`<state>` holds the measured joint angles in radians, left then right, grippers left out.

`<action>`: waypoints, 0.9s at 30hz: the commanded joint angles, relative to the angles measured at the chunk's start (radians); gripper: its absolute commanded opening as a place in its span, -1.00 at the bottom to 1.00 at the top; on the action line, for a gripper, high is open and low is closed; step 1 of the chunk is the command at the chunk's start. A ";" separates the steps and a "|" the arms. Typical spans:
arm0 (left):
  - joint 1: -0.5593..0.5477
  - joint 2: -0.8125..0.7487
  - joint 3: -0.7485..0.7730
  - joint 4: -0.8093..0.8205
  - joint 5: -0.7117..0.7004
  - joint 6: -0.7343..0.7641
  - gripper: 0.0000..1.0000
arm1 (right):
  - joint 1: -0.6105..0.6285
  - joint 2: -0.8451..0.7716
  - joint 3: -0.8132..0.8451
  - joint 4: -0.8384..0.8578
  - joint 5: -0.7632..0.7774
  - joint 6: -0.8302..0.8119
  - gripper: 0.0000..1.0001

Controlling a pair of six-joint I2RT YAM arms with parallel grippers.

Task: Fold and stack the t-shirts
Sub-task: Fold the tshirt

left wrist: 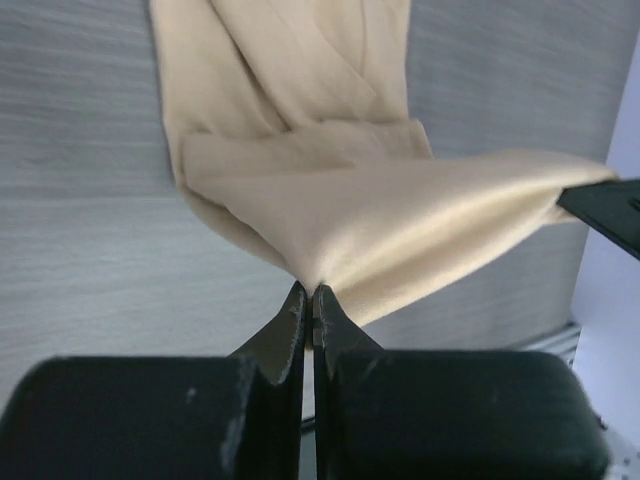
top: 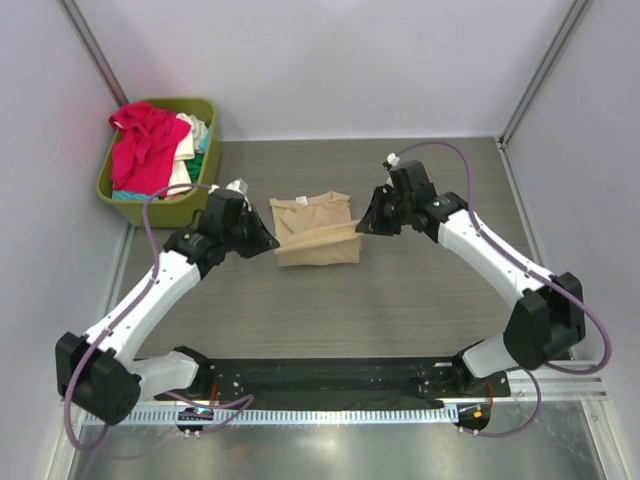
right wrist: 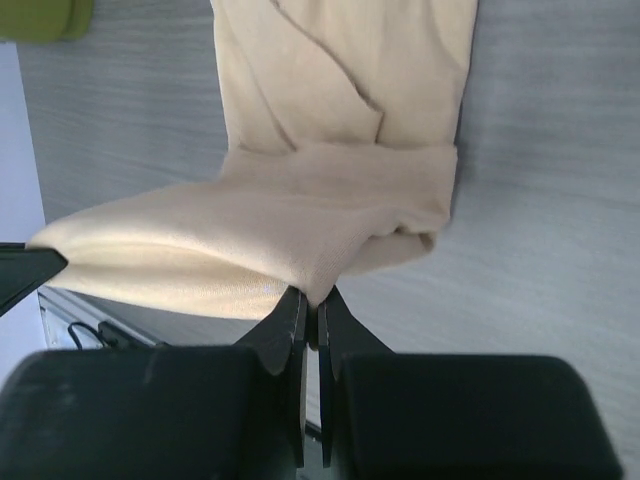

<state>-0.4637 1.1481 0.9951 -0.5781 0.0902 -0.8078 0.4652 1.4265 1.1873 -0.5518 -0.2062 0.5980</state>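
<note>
at mid frame in the top view the tan shirt (top: 315, 215) lies on the counter (top: 420, 300), its near edge pinched at each corner by the closed left tool (top: 272, 243) and right tool (top: 360, 228), with other shirts (top: 148, 145) heaped in the basket (top: 205, 108) at upper left.

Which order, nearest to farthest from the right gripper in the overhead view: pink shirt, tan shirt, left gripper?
1. tan shirt, pinched in the right gripper, mid-table.
2. left gripper, holding the shirt's other end.
3. pink shirt, in the basket, far left.
</note>
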 commanded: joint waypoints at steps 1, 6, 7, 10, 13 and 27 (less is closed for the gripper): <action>0.085 0.088 0.074 -0.002 0.006 0.050 -0.99 | -0.039 0.081 0.113 -0.056 0.033 -0.087 -0.98; 0.155 0.212 0.172 0.012 0.046 0.074 -1.00 | -0.065 0.213 0.228 -0.056 -0.004 -0.104 -0.98; 0.164 0.229 0.200 0.009 0.052 0.076 -0.99 | -0.068 0.244 0.241 -0.054 -0.005 -0.109 -0.97; 0.194 0.298 0.247 0.020 0.069 0.076 -0.99 | -0.080 0.319 0.299 -0.053 -0.002 -0.118 -0.98; 0.218 0.375 0.305 0.024 0.092 0.078 -0.99 | -0.102 0.371 0.365 -0.053 -0.027 -0.116 -0.97; 0.321 0.697 0.543 0.004 0.180 0.081 -1.00 | -0.134 0.647 0.672 -0.051 -0.102 -0.098 -0.98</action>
<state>-0.1719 1.8076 1.4921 -0.5571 0.2649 -0.7582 0.3595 2.0472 1.7935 -0.5915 -0.3210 0.5140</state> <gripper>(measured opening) 0.009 0.080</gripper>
